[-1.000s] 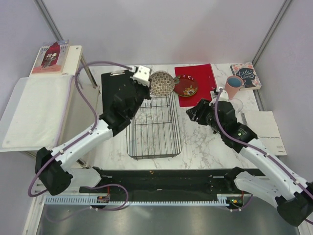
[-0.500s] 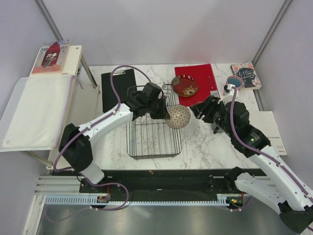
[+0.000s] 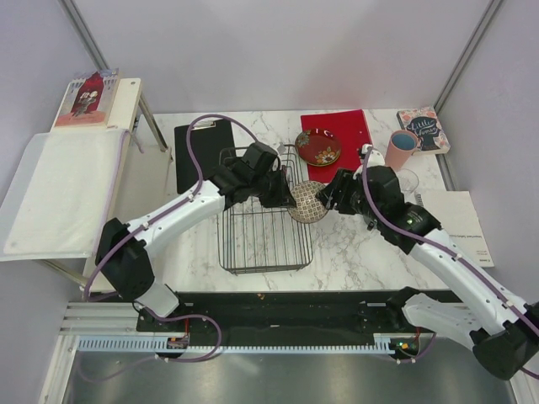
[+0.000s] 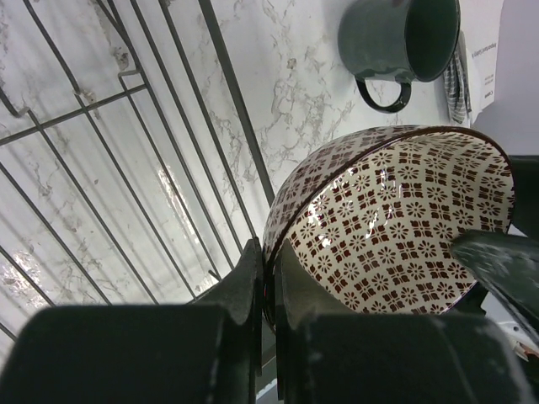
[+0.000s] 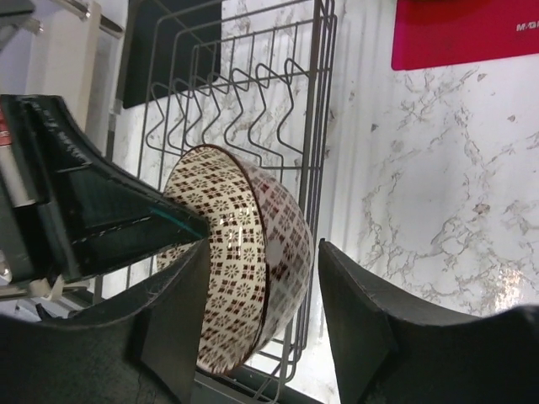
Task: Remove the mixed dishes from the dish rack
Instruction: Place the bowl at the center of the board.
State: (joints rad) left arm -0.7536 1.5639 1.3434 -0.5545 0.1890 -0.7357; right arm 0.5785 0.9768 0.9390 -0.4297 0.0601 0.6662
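The rack sits mid-table. Past its far right corner the red plate lies on a red mat. The bowl is tipped on edge over the rack's right rail; the left gripper is pinched tight on its rim, while the right gripper has its jaws spread either side of it. Well right of the rack stand the cup, the mug and the glass
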